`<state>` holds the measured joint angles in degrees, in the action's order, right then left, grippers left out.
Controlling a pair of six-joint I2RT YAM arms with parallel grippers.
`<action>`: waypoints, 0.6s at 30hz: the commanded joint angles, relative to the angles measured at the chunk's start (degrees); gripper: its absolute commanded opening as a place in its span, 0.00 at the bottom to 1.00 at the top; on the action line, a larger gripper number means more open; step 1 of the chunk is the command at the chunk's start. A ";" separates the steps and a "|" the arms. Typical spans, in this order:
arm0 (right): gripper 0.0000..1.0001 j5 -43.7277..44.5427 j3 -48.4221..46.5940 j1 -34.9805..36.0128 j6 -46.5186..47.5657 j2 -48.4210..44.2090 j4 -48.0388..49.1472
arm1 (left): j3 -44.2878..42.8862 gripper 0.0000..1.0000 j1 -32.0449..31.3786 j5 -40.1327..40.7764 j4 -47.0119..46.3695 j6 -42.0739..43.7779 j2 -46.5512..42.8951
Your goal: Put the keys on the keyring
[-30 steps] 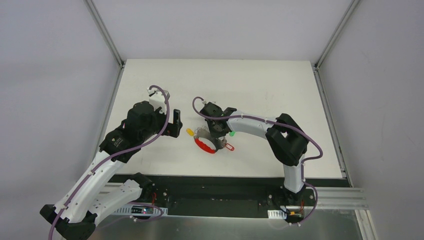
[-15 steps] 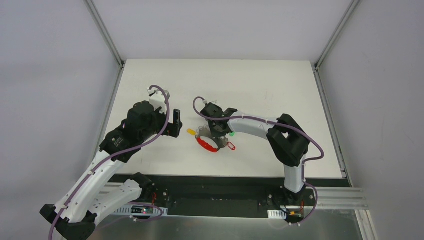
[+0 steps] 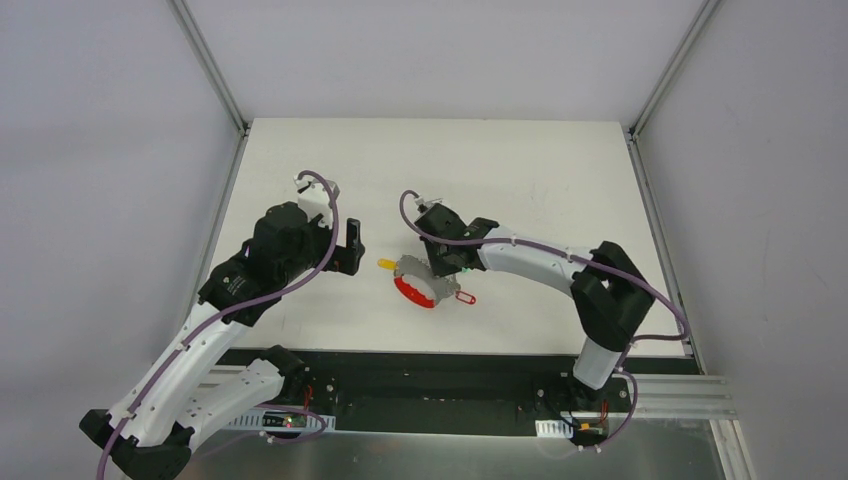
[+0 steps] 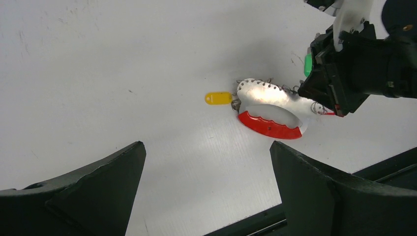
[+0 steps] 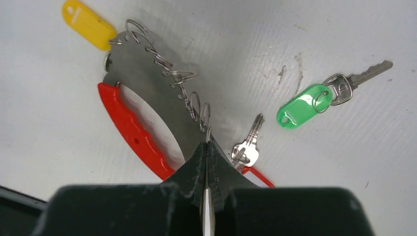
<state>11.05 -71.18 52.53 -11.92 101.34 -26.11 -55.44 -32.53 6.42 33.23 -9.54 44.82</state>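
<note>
The keyring point(image 5: 142, 73), a grey plate with a red handle point(image 5: 133, 130) and a row of wire rings, lies mid-table point(image 3: 418, 280). A yellow tag point(image 5: 88, 23) hangs at its far end. My right gripper point(image 5: 207, 143) is shut, its tips pinching the last wire ring of the row. Beside it lie a silver key point(image 5: 248, 147) with a red tag point(image 5: 258, 176), and a green tag point(image 5: 302, 112) with its key point(image 5: 366, 74). My left gripper point(image 4: 206, 147) hovers open and holds nothing, left of the keyring point(image 4: 265, 93).
The white table's black front rail point(image 3: 430, 365) runs just near of the keyring. Grey walls point(image 3: 110, 150) stand on both sides and behind. Purple cables point(image 3: 330, 215) loop over both wrists.
My right gripper has closed from slightly open onto the wire ring, and the right arm's elbow has swung out to the right. The left arm has not moved.
</note>
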 commanded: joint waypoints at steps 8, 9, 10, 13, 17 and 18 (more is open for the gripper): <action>0.00 -10.07 5.84 0.11 4.26 -13.59 8.17 | 0.07 1.00 0.36 -1.85 -2.22 1.27 -3.93; 0.00 -11.49 5.82 0.09 5.05 -14.62 8.47 | 0.11 1.00 0.34 -2.83 -2.43 1.42 -4.51; 0.00 -13.50 5.60 0.07 5.68 -15.60 8.58 | 0.11 1.00 0.31 -3.97 -2.69 1.60 -5.13; 0.00 -18.12 4.91 0.11 7.15 -18.13 8.34 | 0.16 1.00 0.32 -8.31 -3.59 2.22 -7.16; 0.00 -22.44 3.84 0.11 8.48 -21.22 6.61 | -0.92 1.00 0.29 -15.16 -4.06 3.71 -8.96; 0.00 -23.72 3.66 0.08 8.85 -22.01 6.29 | -1.51 1.00 0.30 -17.35 -4.07 3.96 -9.12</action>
<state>-5.52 -64.95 52.53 -5.78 83.85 -20.36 -55.42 -32.53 -1.91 31.75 -7.88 36.88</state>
